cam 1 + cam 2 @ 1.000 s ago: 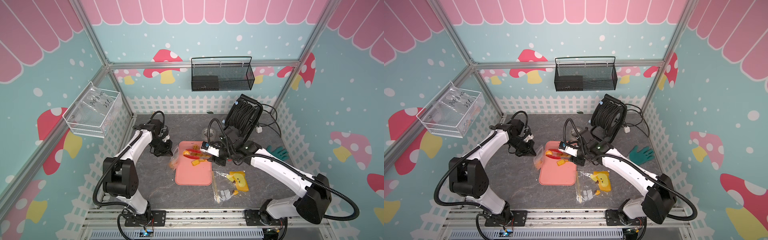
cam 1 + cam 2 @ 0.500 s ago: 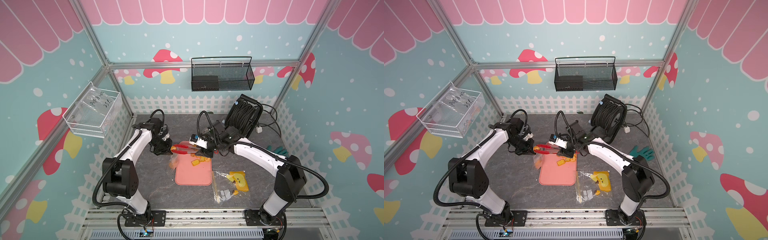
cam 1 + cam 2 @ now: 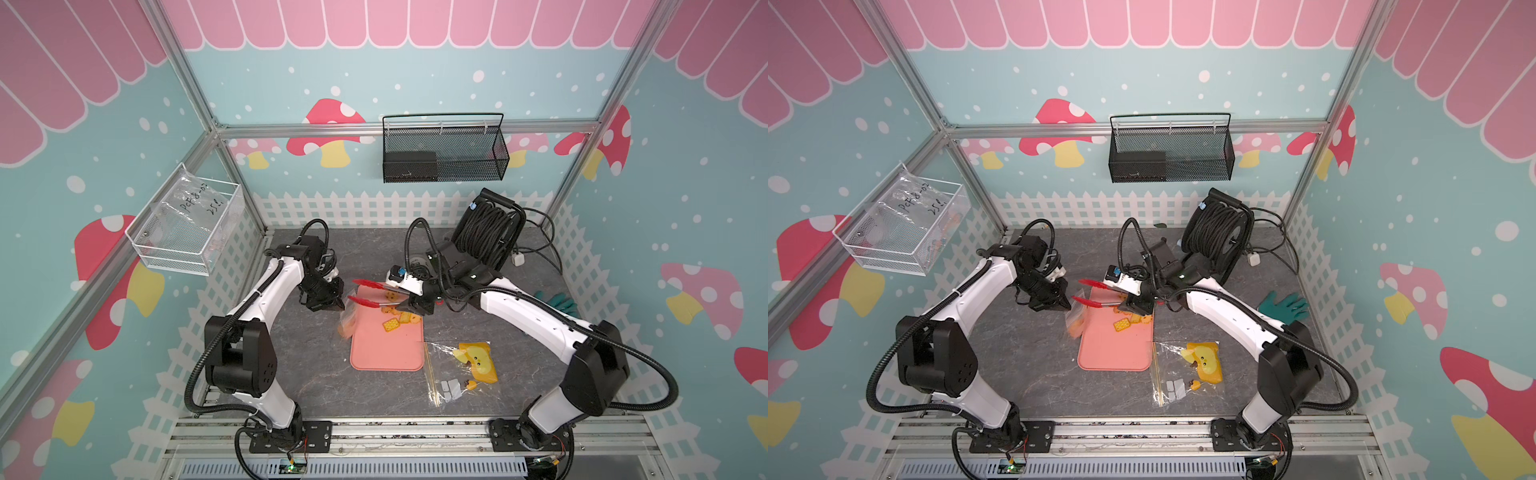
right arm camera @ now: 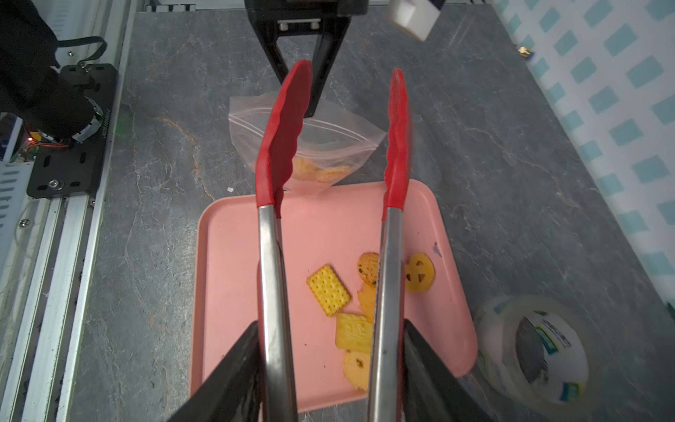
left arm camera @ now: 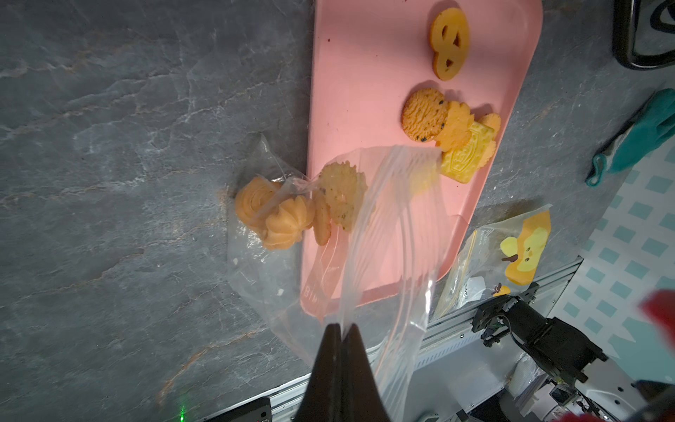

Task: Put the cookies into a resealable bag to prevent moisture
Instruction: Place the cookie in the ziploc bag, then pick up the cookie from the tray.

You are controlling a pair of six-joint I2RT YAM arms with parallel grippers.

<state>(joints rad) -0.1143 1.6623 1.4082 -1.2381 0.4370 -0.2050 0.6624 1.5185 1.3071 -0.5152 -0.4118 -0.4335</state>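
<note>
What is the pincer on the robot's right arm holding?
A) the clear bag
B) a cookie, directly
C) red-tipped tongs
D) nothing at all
C: the right pincer clamps the steel arms of the red-tipped tongs, whose tips stand apart with nothing between them.

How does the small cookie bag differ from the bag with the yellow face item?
The resealable bag is held at its rim by the shut left pincer and holds cookies; the larger bag lies flat on the table, ungripped, holding a yellow face item. Both are clear plastic.
</note>
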